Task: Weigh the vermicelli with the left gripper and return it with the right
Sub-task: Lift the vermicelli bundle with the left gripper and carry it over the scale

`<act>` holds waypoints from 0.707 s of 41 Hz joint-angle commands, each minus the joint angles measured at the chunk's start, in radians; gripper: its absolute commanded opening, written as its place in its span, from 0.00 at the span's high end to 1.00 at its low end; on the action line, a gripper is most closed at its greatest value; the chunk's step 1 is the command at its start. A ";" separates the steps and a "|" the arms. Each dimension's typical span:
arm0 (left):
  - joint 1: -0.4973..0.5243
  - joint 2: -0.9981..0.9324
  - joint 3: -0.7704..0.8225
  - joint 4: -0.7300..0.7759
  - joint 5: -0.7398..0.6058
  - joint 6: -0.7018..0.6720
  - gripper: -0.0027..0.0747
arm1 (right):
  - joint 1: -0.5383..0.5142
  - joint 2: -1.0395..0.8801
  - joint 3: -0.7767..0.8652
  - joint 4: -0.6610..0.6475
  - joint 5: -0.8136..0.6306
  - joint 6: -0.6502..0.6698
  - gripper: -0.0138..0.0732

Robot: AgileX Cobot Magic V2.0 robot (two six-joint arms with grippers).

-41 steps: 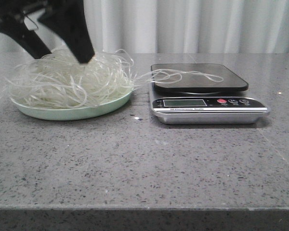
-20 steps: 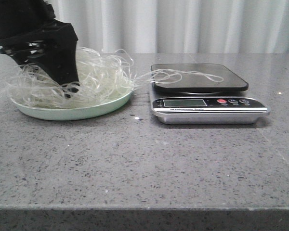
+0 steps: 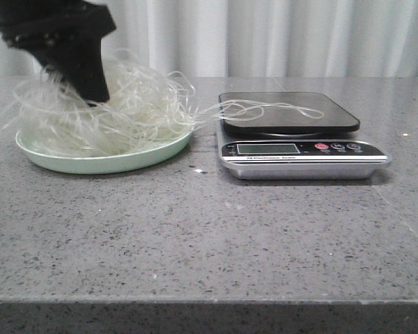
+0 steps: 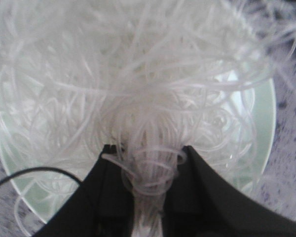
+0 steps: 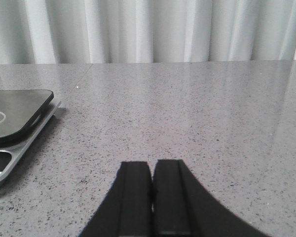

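Grey speckled stone tabletop (image 3: 216,236) before a white pleated curtain (image 3: 299,38).

The polished, granite-like slab is flecked with dark and pale specks and fills the lower part of the front view, its front edge showing as a darker band along the bottom. Behind it the curtain hangs in soft vertical folds across the whole width, meeting the far edge of the table. The light is even and diffuse, with a faint sheen on the stone. The right wrist view shows the same surface and curtain.
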 commanded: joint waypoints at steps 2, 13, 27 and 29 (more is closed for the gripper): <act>-0.007 -0.038 -0.115 -0.007 -0.037 -0.010 0.79 | -0.008 -0.016 -0.008 -0.007 -0.090 -0.002 0.67; -0.007 -0.038 -0.333 -0.007 -0.046 -0.010 0.79 | -0.008 -0.016 -0.008 -0.007 -0.090 -0.002 0.67; -0.009 -0.038 -0.541 -0.126 -0.209 -0.010 0.79 | -0.008 -0.016 -0.008 -0.007 -0.090 -0.002 0.67; -0.017 -0.038 -0.553 -0.152 -0.238 -0.005 0.79 | -0.008 -0.016 -0.008 -0.007 -0.090 -0.002 0.67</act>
